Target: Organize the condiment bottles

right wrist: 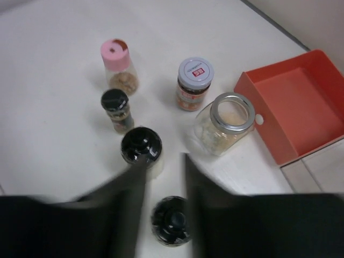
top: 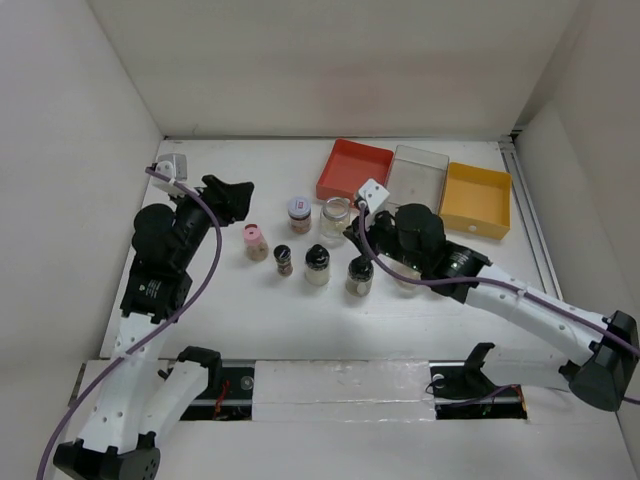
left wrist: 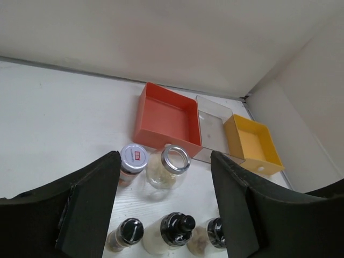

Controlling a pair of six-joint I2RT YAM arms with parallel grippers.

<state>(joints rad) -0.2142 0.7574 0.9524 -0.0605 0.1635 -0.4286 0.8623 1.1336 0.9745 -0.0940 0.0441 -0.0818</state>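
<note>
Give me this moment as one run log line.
left hand: open, empty | right hand: nearly closed, near black-capped bottle | red tray: no bottles inside

Six condiment bottles can be counted: one pink-capped bottle (top: 256,241) at the left and three black-capped ones in a near row, the left black-capped bottle (top: 283,260), the middle black-capped bottle (top: 317,265) and the right black-capped bottle (top: 359,277). Farther back stand one short jar (top: 299,213) with a silver-and-red lid and one wider clear glass jar (top: 336,218). Three rectangular trays sit at the far right: one red tray (top: 353,170), one clear tray (top: 418,172), one yellow tray (top: 476,198).
</note>
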